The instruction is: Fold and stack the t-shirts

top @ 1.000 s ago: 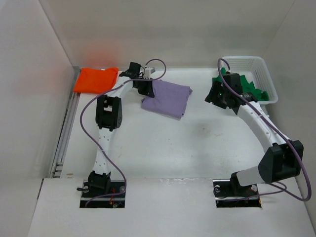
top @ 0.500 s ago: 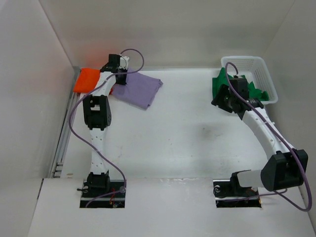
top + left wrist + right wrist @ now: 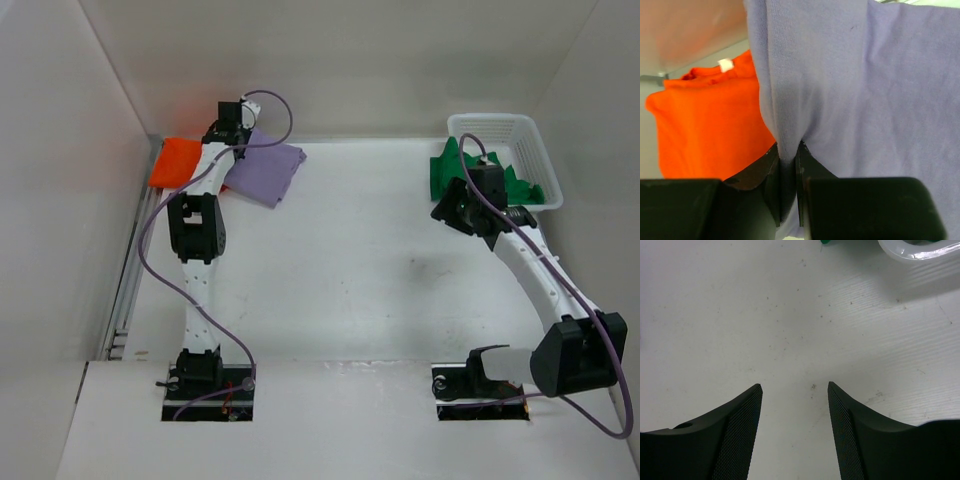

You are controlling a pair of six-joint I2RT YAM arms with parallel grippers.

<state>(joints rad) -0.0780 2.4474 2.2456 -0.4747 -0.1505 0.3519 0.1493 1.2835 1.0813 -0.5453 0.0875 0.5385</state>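
A folded lavender t-shirt (image 3: 265, 170) lies at the back left, its left edge over the folded orange t-shirt (image 3: 178, 160). My left gripper (image 3: 238, 150) is shut on a fold of the lavender t-shirt (image 3: 865, 100); the orange t-shirt (image 3: 705, 125) sits just left of it in the wrist view. The green t-shirt (image 3: 450, 168) hangs crumpled over the left rim of the white basket (image 3: 530, 150). Beside that green t-shirt, my right gripper (image 3: 450, 208) hovers open over bare table; its fingers (image 3: 740, 425) hold nothing.
The white lattice basket stands at the back right against the wall; its rim (image 3: 915, 250) shows at the top of the right wrist view. A metal rail (image 3: 130, 270) runs along the left side of the table.
My left gripper has dragged the lavender t-shirt leftward, from the table's back middle onto the edge of the orange one. The right arm has shifted slightly right and nearer, its jaws still open.
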